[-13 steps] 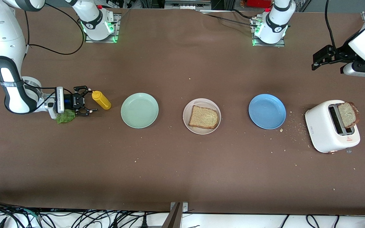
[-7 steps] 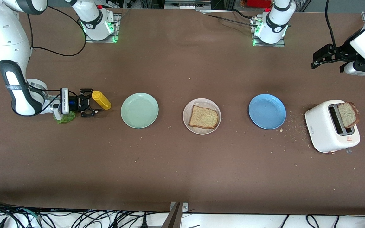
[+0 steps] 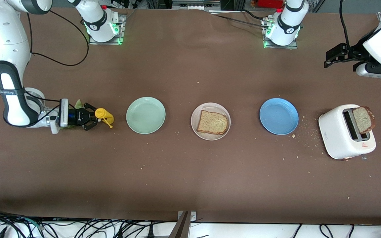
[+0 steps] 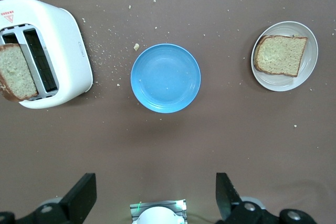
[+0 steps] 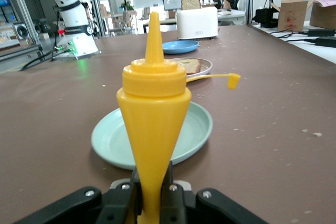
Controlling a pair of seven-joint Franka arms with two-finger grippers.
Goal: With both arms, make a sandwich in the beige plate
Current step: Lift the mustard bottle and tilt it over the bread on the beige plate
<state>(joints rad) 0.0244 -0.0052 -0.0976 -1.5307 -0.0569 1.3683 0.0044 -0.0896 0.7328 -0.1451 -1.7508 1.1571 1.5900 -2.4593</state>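
Right claw (image 3: 93, 119) pinches the soft yellow plastic squeeze bottle (image 3: 104, 114) low on the brown worktop (image 3: 190, 172); light, squashy, likely slippery. Left claw (image 4: 155, 198) waits, wide.

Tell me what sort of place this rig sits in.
Probably a robotics lab staged as a kitchen: four white robot arms bolted to a brown-covered table, a white two-slot toaster, and work tables, boxes and a tripod visible past the yellow squeeze bottle.
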